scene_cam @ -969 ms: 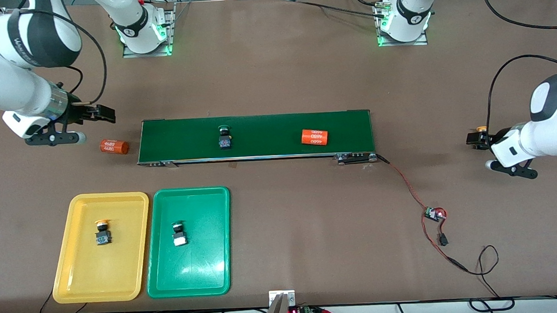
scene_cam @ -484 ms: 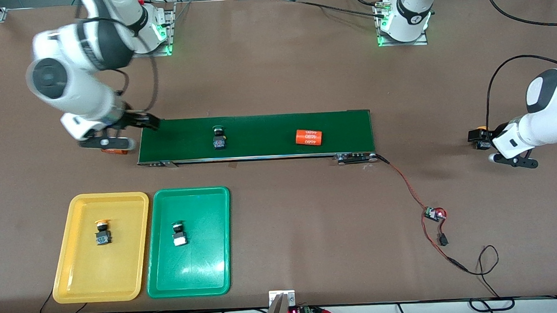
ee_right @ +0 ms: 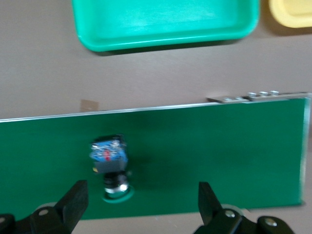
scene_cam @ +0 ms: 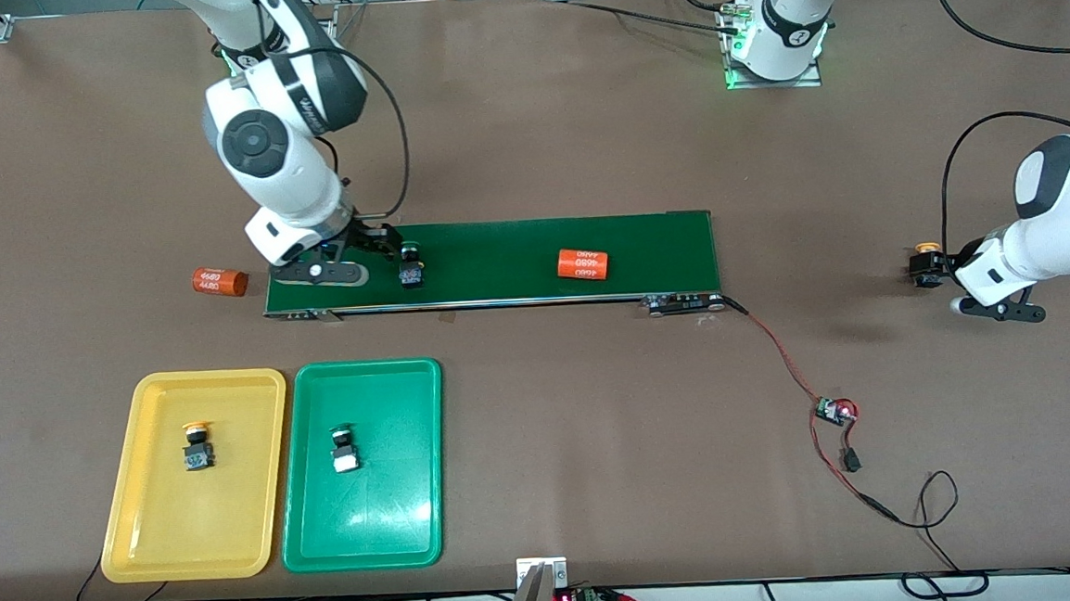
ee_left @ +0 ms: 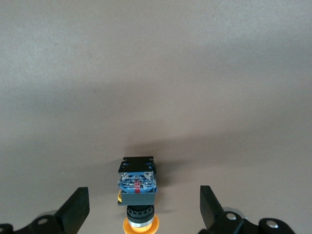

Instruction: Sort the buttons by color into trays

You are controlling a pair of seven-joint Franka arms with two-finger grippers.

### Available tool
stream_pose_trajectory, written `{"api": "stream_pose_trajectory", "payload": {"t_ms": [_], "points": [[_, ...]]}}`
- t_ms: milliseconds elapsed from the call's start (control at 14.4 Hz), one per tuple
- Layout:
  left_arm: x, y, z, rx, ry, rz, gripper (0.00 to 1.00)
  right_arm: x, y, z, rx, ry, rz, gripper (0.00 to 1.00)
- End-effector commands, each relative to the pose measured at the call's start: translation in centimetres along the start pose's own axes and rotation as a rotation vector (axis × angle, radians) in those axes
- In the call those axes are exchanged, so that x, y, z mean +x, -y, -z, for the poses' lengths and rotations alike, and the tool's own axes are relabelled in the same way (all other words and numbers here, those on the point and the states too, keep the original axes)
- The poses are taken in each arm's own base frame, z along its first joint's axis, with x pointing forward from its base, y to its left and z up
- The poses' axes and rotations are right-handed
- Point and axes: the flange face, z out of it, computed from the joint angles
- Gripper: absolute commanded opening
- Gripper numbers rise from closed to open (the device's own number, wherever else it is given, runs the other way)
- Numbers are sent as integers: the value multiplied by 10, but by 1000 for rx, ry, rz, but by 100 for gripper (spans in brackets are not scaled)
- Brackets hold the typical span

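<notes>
Buttons already sit in the yellow tray [scene_cam: 141, 538] and green tray [scene_cam: 419, 531]. The right gripper [scene_cam: 388, 244] hovers, fingers spread and empty, over a green button [scene_cam: 411, 269] on the conveyor belt [scene_cam: 495, 261]; descending to grasp seems next. The left gripper [scene_cam: 925, 265] waits, fingers released, above a yellow button [ee_left: 139, 187] on the counter [scene_cam: 598, 427].

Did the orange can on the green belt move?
Yes. The orange can has slid along the belt toward the right arm's end, farther from the belt's motor end than before.
</notes>
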Motion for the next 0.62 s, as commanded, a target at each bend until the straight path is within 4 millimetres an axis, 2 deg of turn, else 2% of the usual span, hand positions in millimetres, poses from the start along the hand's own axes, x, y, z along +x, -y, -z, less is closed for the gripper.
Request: {"api": "stream_pose_trajectory", "payload": {"t_ms": [0, 69, 208, 554], "points": [[-3, 0, -9, 23, 9, -3, 100, -5, 10, -9, 4, -12, 4, 100], [-4, 0, -13, 12, 14, -6, 100, -5, 10, -11, 2, -9, 5, 100], [-8, 4, -34, -11, 36, 4, 100, -6, 9, -21, -9, 7, 6, 100], [-9, 8, -38, -19, 33, 10, 100, -3, 7, -55, -32, 32, 20, 100]]}}
